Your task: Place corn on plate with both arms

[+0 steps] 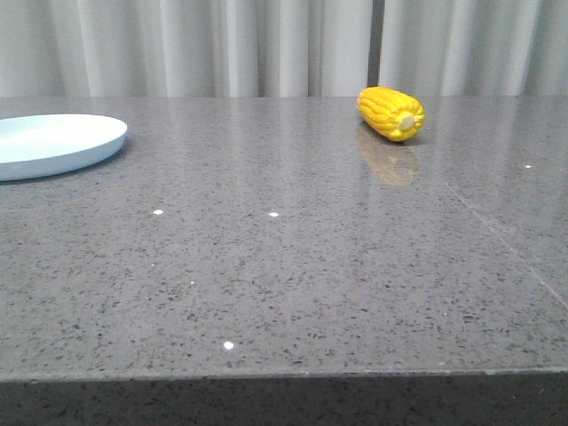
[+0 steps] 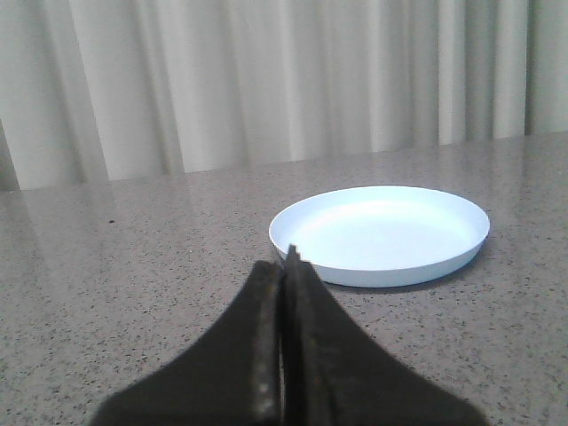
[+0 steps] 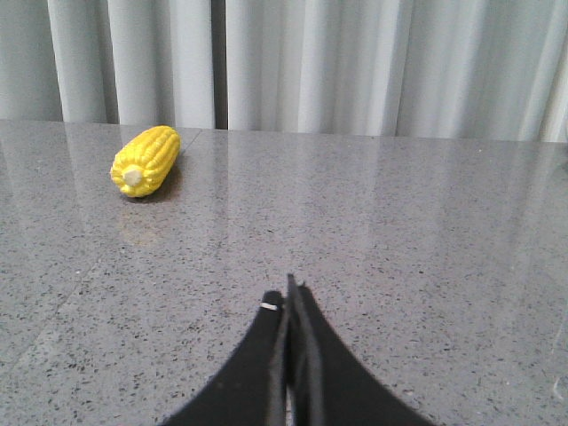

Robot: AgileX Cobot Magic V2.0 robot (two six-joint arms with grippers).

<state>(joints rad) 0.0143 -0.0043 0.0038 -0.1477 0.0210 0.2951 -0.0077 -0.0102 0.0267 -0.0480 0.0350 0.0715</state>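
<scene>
Neither arm appears in the front view. Each wrist view shows its own gripper: the left gripper (image 2: 285, 266) and the right gripper (image 3: 289, 297) both have their two dark fingers pressed flat together, holding nothing, tips pointing forward.

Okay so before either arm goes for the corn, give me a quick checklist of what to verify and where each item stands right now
1. Corn lies free on the table, nothing on or against it: ok.
2. Plate holds nothing, so there is room for the cob: ok.
3. Right gripper open enough to take the corn: not ok, its fingers are shut together.
4. Left gripper open: not ok, also shut and holding nothing.
5. Table between corn and plate free of obstacles in the front view: ok.
6. Whether the right arm can reach the corn: cannot tell, the corn lies well away from the gripper.
</scene>
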